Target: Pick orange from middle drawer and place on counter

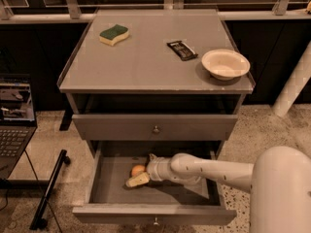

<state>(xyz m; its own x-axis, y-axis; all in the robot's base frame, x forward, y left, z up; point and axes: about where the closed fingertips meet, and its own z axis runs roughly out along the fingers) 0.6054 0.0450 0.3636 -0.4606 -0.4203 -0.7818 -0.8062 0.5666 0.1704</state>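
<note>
The middle drawer (102,193) is pulled open at the bottom of the grey cabinet. The orange (137,170) lies inside it, left of centre toward the back. My arm reaches into the drawer from the right. My gripper (138,175) is at the orange, with one pale finger (137,180) lying just in front of the fruit; the other finger is hidden. The counter (146,57) is the broad grey top above.
On the counter lie a yellow-and-green sponge (114,34), a dark wrapped bar (182,50) and a white bowl (225,63). A closed knobbed drawer front (155,127) sits above the open drawer. A laptop (13,125) and black stand (48,191) are on the left.
</note>
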